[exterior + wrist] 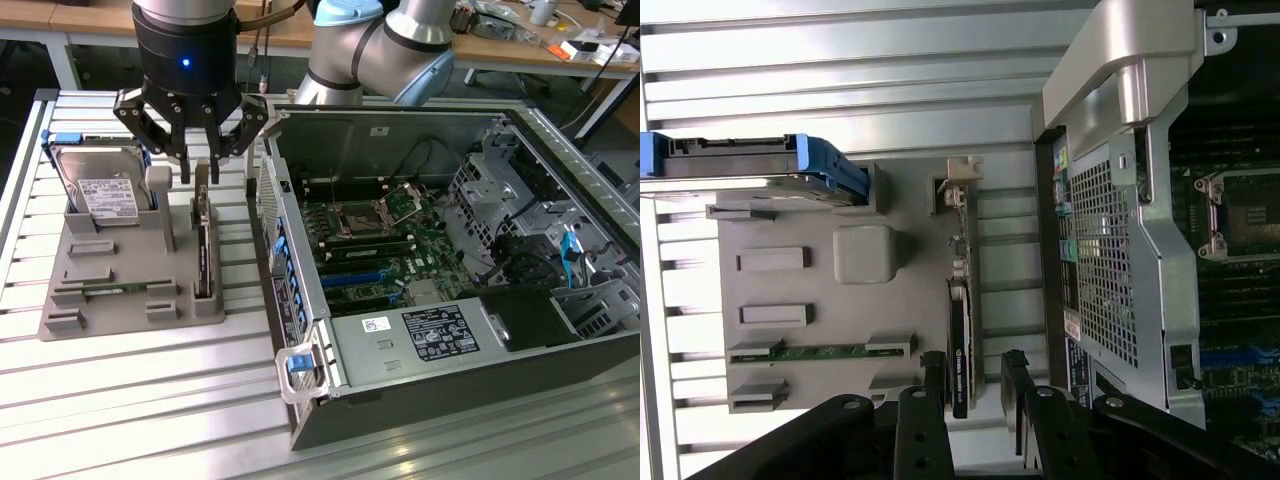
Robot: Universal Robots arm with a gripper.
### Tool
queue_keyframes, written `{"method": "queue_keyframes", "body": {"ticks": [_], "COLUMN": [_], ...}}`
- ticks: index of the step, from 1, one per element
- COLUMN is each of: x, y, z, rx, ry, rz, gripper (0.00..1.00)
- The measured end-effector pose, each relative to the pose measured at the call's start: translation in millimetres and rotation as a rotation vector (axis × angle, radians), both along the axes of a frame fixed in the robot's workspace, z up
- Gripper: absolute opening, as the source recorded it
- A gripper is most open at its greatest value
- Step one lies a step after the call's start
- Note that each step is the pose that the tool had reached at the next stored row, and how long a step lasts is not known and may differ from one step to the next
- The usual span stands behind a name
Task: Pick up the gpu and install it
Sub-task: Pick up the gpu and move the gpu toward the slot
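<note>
- A grey plastic holder tray (100, 262) sat on the ribbed metal table (150, 400).
- The slim black-and-green gpu (204, 250) stood on its edge in a slot on the tray's side at the exterior view's right.
- A silver hard drive (100, 195) sat at the tray's back, on the exterior view's left.
- A narrow green memory stick (118, 290) lay near the tray's front.
- An open metal computer case (400, 395) sat beside the tray, on the exterior view's right.
- The black gripper (198, 150) hung over the gpu's back end.
</note>
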State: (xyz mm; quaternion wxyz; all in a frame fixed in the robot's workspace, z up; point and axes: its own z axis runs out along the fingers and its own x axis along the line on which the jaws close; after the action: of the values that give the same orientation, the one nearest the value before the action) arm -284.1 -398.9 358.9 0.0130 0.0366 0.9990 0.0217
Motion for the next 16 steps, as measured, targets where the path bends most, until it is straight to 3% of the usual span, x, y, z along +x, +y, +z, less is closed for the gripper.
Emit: {"method": "queue_keyframes", "body": {"ticks": [16], "x": [0.0], "y": [0.0], "z": [-6.7], "rx": [0.0], "ry": [0.0], "rz": [0.0], "gripper": [0.36]}}
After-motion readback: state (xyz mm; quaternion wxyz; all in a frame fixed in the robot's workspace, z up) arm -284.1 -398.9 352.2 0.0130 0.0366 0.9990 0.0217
